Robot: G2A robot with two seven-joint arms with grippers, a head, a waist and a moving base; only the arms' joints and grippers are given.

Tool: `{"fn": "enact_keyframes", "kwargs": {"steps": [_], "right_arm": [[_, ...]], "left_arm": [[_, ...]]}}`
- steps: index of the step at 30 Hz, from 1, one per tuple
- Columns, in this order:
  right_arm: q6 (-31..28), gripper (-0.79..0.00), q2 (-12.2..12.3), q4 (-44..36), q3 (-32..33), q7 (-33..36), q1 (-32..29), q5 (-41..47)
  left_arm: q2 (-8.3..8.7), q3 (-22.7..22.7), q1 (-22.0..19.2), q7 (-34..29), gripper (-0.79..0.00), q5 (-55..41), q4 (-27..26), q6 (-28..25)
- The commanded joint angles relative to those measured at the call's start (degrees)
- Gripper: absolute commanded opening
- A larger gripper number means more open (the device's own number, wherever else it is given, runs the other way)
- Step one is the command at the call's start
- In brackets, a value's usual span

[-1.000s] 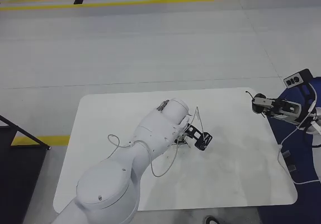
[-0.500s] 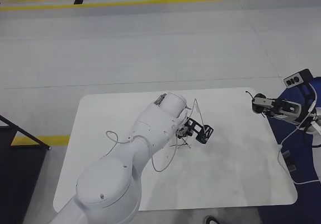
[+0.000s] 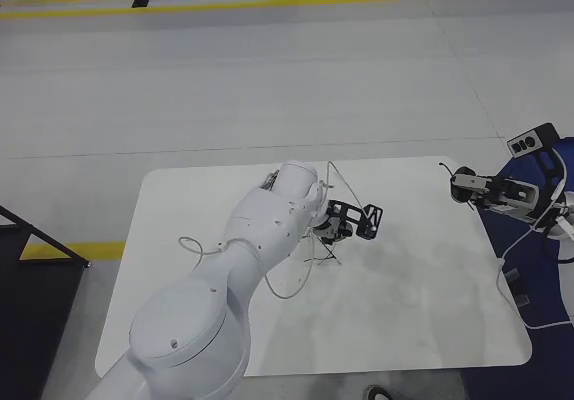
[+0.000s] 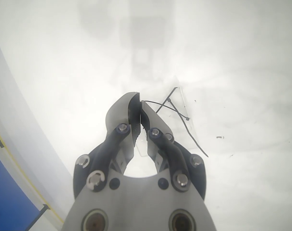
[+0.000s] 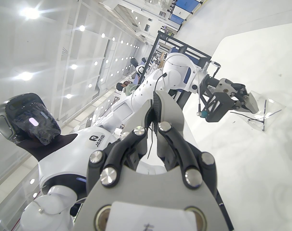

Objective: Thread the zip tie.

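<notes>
We see the zip tie (image 5: pixel 149 145) running lengthwise between the fingers of the right gripper (image 5: pixel 156 97). Its long axis follows the fingers. One end curls out past the fingertips and the other trails back toward the palm. The right gripper's fingers are closed onto this thin black strap. In the top view this gripper sits at the right edge of the table (image 3: pixel 417 300), well apart from the left arm and aimed toward the table's middle.

The left gripper (image 4: pixel 139 100) is over the middle of the table with its fingers pressed together. A black strand begins right at its tips, but we cannot tell whether it is pinched or merely passes beneath.

Just beside those tips, the left wrist view gives us the loose zip ties (image 4: pixel 174 108) lying crossed over one another on a clear plastic sheet (image 4: pixel 184 97), one of them trailing off its edge. The right wrist view gives us the left gripper from the side, with its tips at the sheet's near edge and a strand running under it.
</notes>
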Motion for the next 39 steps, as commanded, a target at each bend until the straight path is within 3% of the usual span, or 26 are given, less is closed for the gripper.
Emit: {"fn": "enact_keyframes", "kwargs": {"steps": [1,16,20,23,30,34,39], "right_arm": [[0.0,-0.785,0.0,0.0,0.0,0.0,0.0,0.0],[0.0,-0.785,0.0,0.0,0.0,0.0,0.0,0.0],[0.0,-0.785,0.0,0.0,0.0,0.0,0.0,0.0],[0.0,-0.785,0.0,0.0,0.0,0.0,0.0,0.0],[0.0,-0.785,0.0,0.0,0.0,0.0,0.0,0.0],[0.0,-0.785,0.0,0.0,0.0,0.0,0.0,0.0],[0.0,-0.785,0.0,0.0,0.0,0.0,0.0,0.0]], "left_arm": [[-0.01,0.03,0.0,0.06,-0.785,0.08,0.02,0.0],[0.64,0.62,3.35,2.63,-0.785,-6.6,-4.02,0.0],[1.36,2.72,3.03,6.6,-0.785,-7.27,-6.07,0.0],[2.44,4.64,2.58,13.38,-0.785,-6.15,-8.8,0.0],[2.44,4.64,2.58,13.38,-0.785,-6.15,-8.8,0.0],[2.74,2.91,3.21,7.98,-0.785,-8.99,-8.43,4.02],[2.29,0.84,3.3,-8.6,-0.785,-12.55,-8.46,6.9]]}}
